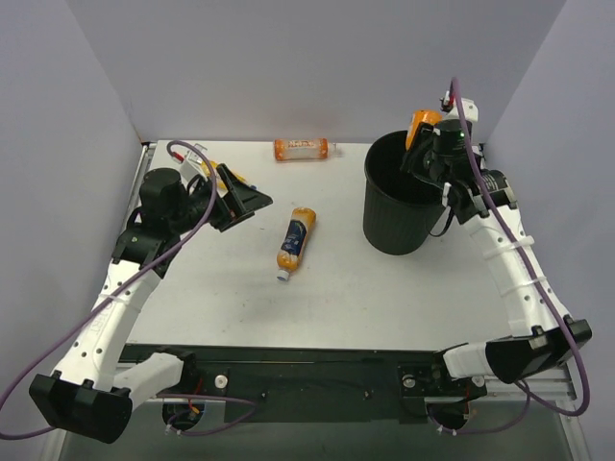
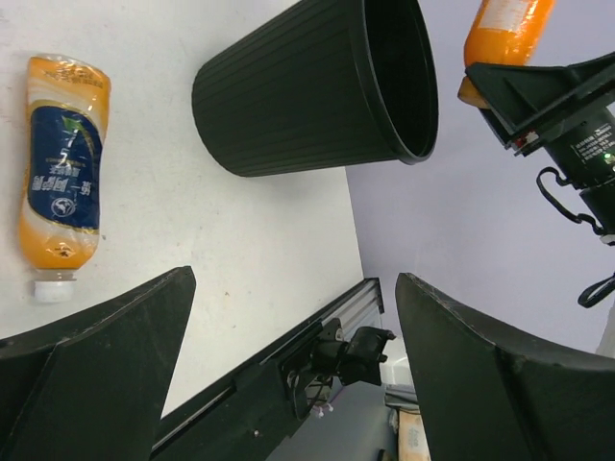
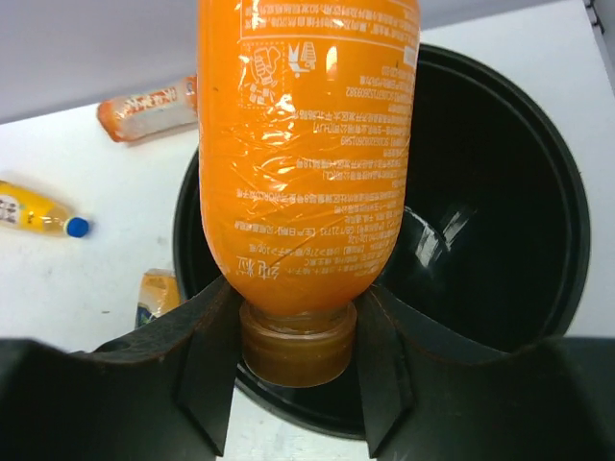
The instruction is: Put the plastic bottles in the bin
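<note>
My right gripper is opening on the neck of an orange-liquid bottle over the open mouth of the black bin, at its far right rim. My left gripper is open and empty above the table's left side. A bottle with a dark blue label lies mid-table, also in the left wrist view. An orange bottle lies at the back wall. A yellow bottle with a blue cap lies at the left. The clear bottle is out of view.
White walls close the table at the left, back and right. The bin stands at the back right, close to the right arm. The black rail with both arm bases runs along the near edge.
</note>
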You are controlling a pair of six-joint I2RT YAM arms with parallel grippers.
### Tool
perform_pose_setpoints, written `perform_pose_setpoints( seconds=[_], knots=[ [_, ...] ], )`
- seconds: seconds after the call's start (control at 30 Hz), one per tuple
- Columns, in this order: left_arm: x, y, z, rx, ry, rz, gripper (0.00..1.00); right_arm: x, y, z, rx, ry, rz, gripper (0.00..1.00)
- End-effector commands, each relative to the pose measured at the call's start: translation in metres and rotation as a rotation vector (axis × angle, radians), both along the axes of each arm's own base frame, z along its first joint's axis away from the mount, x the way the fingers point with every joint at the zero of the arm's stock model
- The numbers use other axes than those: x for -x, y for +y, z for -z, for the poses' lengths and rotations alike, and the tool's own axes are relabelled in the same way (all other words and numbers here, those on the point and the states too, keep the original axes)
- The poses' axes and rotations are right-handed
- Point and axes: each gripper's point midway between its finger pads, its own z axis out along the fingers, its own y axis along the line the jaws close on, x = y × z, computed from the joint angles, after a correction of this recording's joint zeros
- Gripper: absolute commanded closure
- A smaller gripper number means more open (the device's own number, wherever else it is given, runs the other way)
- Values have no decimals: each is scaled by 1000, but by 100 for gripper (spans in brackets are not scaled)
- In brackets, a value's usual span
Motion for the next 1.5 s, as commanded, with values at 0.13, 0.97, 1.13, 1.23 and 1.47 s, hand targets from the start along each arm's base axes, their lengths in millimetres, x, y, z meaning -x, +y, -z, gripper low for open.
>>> perform_pose_setpoints(
  seconds=[0.13, 0.97, 1.13, 1.23, 1.47],
  knots=[
    [-2, 22, 6, -111, 19, -102, 4, -19, -20, 25, 0, 91, 100, 19],
    [-203, 146, 179, -288, 420, -671, 4, 128, 55, 23, 81, 8, -192, 16],
    [-243, 157, 176, -272, 363, -738, 4, 141, 15, 18, 71, -29, -27, 11],
    [-264, 158, 186, -283, 396, -737, 4, 147, 0, 15, 70, -39, 22, 10],
    [-296, 172, 201, -298, 419, -829, 3, 157, -27, 5, 94, -61, 103, 10]
  ],
)
